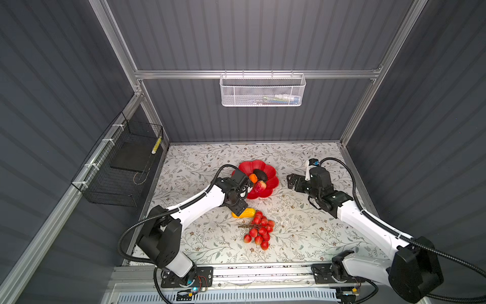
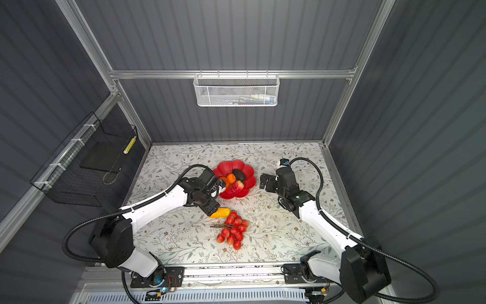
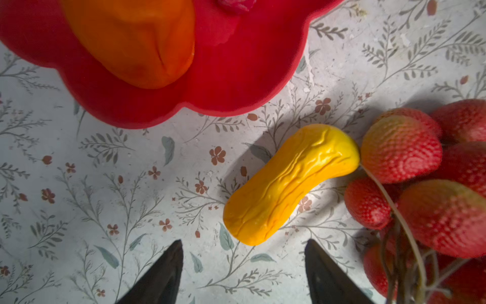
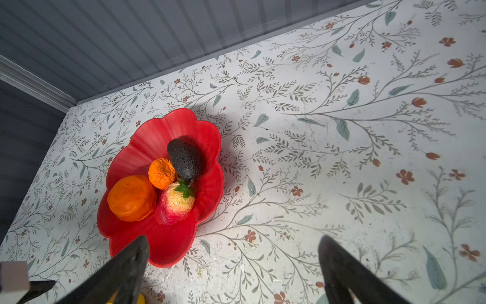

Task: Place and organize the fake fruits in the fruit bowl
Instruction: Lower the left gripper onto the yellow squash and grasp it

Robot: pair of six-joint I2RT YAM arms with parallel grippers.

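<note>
The red flower-shaped fruit bowl (image 1: 256,165) (image 2: 234,165) (image 4: 157,131) holds a dark avocado (image 4: 185,162), a small orange round (image 4: 161,173), a larger orange round (image 4: 131,197) and a strawberry (image 4: 177,204). On the table in front of it lie the yellow oblong (image 1: 248,212) (image 3: 289,184) and the red grape bunch (image 1: 259,230) (image 3: 410,152), touching each other. My left gripper (image 1: 238,209) (image 3: 244,244) is open right at the yellow oblong's near end, holding nothing. My right gripper (image 1: 292,181) (image 4: 234,240) stands open and empty to the right of the bowl.
A white mesh basket (image 1: 262,90) hangs on the back wall. A black wire basket (image 1: 121,163) is fixed to the left wall. The floral table (image 1: 302,237) ends at a metal rail (image 1: 263,271) in front, where both arm bases sit.
</note>
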